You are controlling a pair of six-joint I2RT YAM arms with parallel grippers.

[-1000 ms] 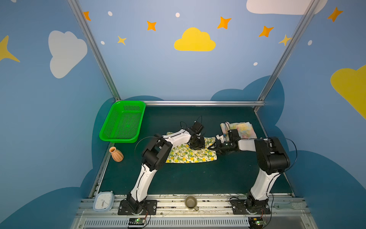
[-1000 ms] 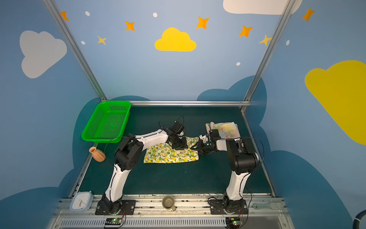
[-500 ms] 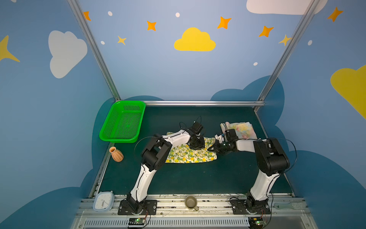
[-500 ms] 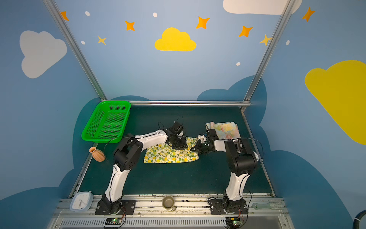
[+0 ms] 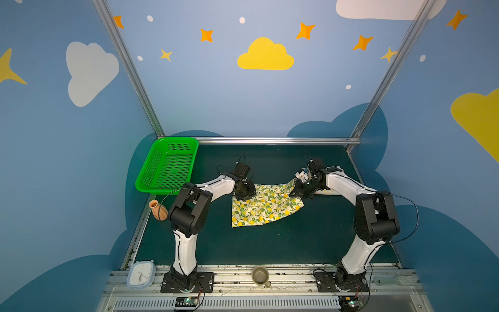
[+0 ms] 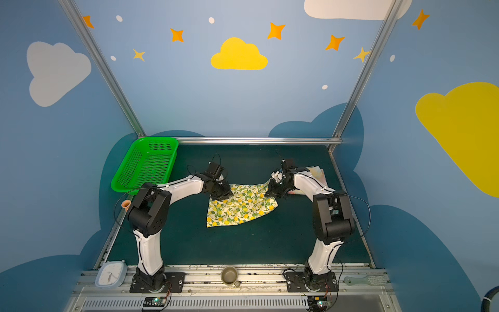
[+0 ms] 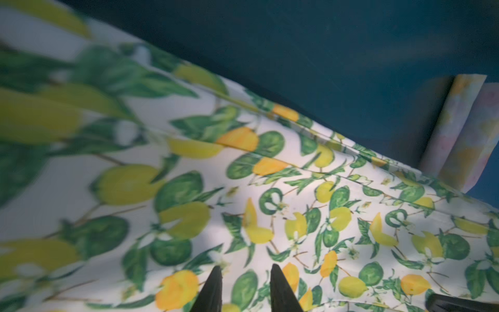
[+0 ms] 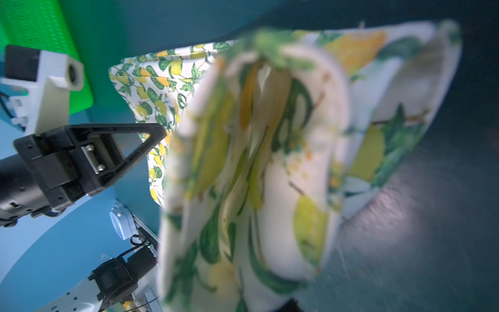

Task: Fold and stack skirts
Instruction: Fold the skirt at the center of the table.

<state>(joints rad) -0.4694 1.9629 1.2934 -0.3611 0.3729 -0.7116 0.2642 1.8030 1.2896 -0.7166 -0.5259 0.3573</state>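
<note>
The cream lemon-print skirt (image 5: 264, 208) lies spread mid-table in both top views. My right gripper (image 5: 293, 194) is shut on its far right corner, and that corner hangs bunched close before the lens in the right wrist view (image 8: 270, 162). My left gripper (image 7: 245, 267) is at the far left corner; its fingertips stand a little apart on the flat cloth, pinching nothing. The pale floral skirt (image 6: 316, 173) lies folded at the far right, partly hidden behind the right arm.
A green mesh basket (image 5: 168, 164) stands at the far left. A terracotta vase (image 5: 158, 209) sits by the left table edge. A pale blue clock (image 5: 141, 274) and a mug (image 5: 260, 275) rest on the front rail.
My right gripper has closed on the lemon skirt's far right corner and raised it a little off the table. The left gripper has moved to the left.
</note>
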